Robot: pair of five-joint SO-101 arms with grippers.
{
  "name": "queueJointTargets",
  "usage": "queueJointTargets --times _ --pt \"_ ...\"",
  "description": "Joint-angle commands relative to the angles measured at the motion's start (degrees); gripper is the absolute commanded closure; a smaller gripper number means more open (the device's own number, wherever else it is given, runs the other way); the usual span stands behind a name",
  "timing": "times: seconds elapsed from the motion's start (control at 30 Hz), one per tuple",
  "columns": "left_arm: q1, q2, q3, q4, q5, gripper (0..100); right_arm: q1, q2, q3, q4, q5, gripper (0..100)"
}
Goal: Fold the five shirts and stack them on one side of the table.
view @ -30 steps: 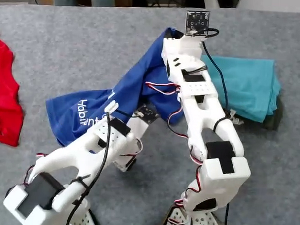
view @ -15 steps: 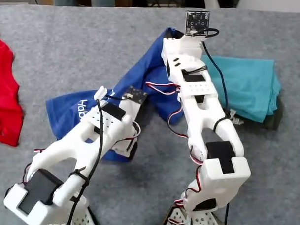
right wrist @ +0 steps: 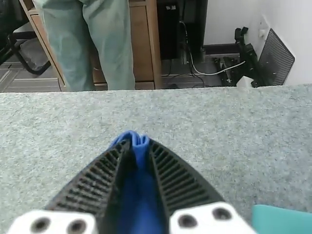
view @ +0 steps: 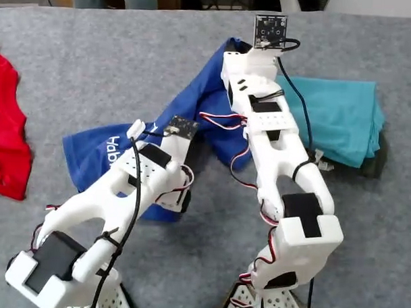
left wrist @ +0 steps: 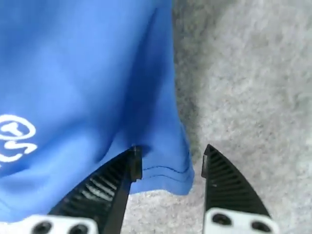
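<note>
Left wrist view: left end effector (left wrist: pixel 173 148) spread over white-lettered blue shirt (left wrist: pixel 73 73); right wrist view: right end effector (right wrist: pixel 139 142) pinches it.

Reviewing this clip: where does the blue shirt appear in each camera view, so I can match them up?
High view: the blue shirt lies diagonally across the table centre, partly under both arms.
Left wrist view: its hem corner sits inside the open left end effector.
Right wrist view: a fold of it is pinched in the shut right end effector.
Shared landmark: the grey table covering around the shirt.
</note>
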Motion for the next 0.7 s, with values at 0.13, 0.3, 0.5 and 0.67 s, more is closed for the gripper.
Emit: queueJointTargets --times 0.13,0.3,0.5,0.67 --pt "3.91 -0.18 1.98 -1.14 0.53 78 0.53 -3.56 -3.21 0.26 -0.53 98.4" --pt "3.65 -0.09 3.91 -3.52 0.53 78 0.53 -3.56 -3.21 0.26 -0.53 98.4" --pt "3.65 -0.09 6.99 -5.98 0.53 78 0.53 -3.47 -3.21 0.26 -0.53 98.4" --pt "3.65 -0.09 7.08 -6.24 0.53 80 0.53 -3.47 -3.21 0.26 -0.62 98.4"
